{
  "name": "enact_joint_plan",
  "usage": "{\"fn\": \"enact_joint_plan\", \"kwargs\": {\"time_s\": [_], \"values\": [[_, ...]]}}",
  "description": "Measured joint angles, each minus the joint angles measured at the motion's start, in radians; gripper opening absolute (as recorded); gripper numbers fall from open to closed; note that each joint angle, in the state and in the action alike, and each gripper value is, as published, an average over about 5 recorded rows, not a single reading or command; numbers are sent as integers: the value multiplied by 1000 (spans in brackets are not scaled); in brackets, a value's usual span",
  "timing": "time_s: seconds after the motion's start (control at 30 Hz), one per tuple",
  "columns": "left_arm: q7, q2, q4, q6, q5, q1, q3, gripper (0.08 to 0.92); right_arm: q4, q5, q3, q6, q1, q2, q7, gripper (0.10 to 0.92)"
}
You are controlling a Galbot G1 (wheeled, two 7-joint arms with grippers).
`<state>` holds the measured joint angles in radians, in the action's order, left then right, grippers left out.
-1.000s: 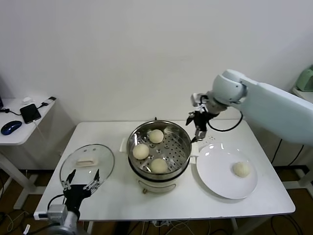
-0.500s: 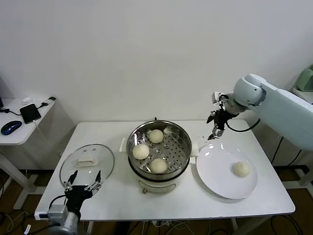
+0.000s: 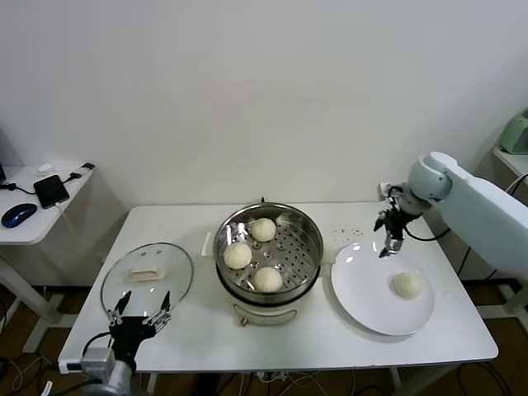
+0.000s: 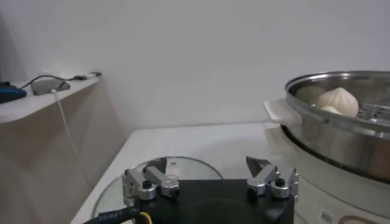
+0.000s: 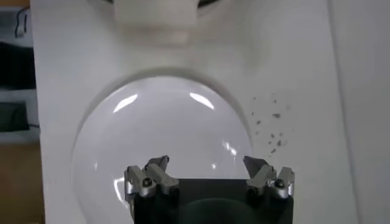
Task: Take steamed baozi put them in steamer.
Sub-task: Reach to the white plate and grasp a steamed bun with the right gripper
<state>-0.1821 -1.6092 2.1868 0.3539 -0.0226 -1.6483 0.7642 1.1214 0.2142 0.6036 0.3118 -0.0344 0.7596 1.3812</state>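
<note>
One smooth cream-white baozi (image 3: 407, 285) waits on the flat white plate (image 3: 363, 297); three sit inside the shiny steel steamer (image 3: 307, 266). The right end effector (image 3: 388, 242) has swung over from the steamer, wide open, empty, above the plate. Left end effector (image 3: 138, 312) idles open by the glass lid (image 3: 177, 266).

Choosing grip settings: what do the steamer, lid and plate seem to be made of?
Steamer: polished metal, likely stainless steel, with mirror-like walls, on a white, probably plastic base. Lid: clear glass, seemingly; the table shows through. Plate: glossy white, perhaps ceramic; it reflects lights.
</note>
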Motion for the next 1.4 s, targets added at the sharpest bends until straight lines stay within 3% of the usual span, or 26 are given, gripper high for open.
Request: {"fn": "enact_joint_plan", "kwargs": {"time_s": [0.6, 1.4], "values": [[1, 0, -18, 0, -12, -4, 1, 823, -126, 238, -179, -234, 177, 49, 29, 823], [1, 0, -40, -2, -14, 3, -3, 823, -172, 337, -263, -297, 262, 71, 0, 823]]}}
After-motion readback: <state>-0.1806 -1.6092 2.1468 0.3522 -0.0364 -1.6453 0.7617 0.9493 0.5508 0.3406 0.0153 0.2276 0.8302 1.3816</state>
